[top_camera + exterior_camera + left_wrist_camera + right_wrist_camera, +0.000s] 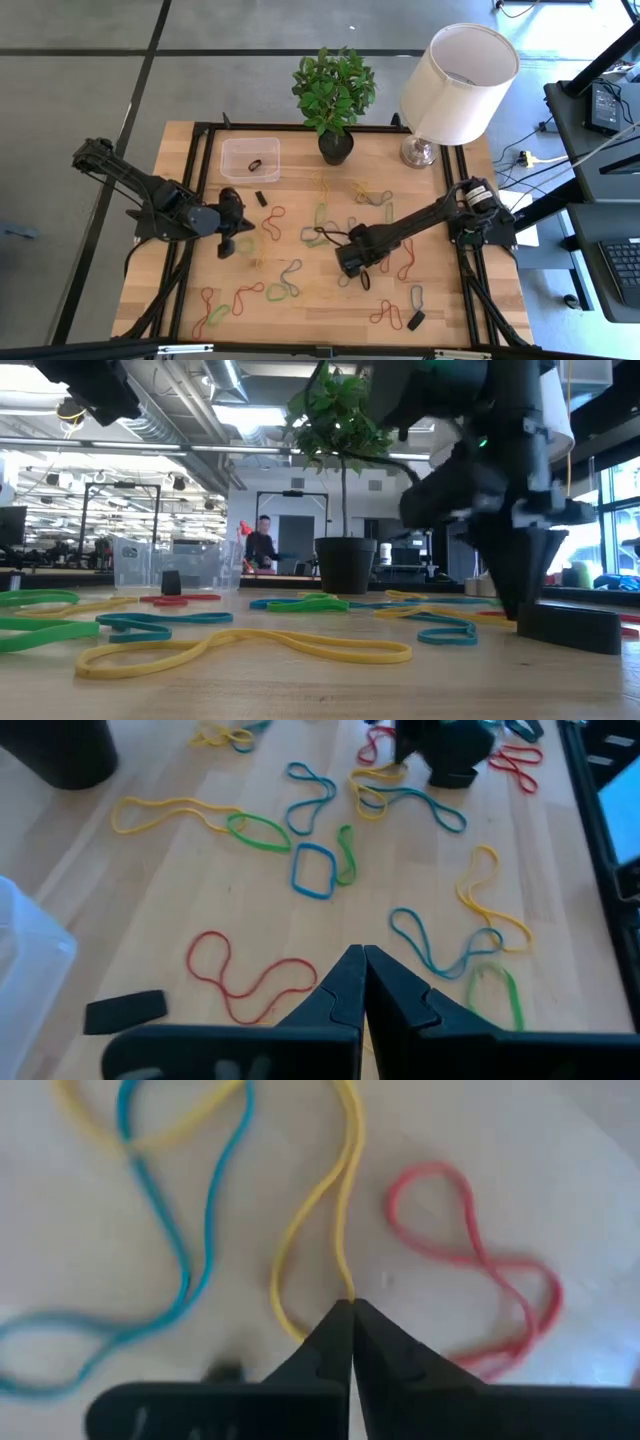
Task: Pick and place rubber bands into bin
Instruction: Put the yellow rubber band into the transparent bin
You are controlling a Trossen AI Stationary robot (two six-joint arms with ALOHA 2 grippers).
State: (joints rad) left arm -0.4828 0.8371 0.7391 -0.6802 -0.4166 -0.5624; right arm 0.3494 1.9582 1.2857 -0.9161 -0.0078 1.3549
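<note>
Many rubber bands in red, green, yellow and blue lie loose on the wooden table. The clear plastic bin stands at the far left of the table with a dark loop inside it; its corner shows in the left wrist view. My right gripper is down at the table's middle, shut on a yellow rubber band, with a red band and a blue band beside it. My left gripper is shut over the table's left part, near a red band. My right gripper pinches the yellow rubber band at one end of its loop, between the two fingertips, from above and pointing down. The rest of the band lies slack on the table, running away from the fingers.
A black plant pot with a green plant and a white lamp stand along the far edge. Small black blocks lie near the bin and at the near right. A person stands far off in the room.
</note>
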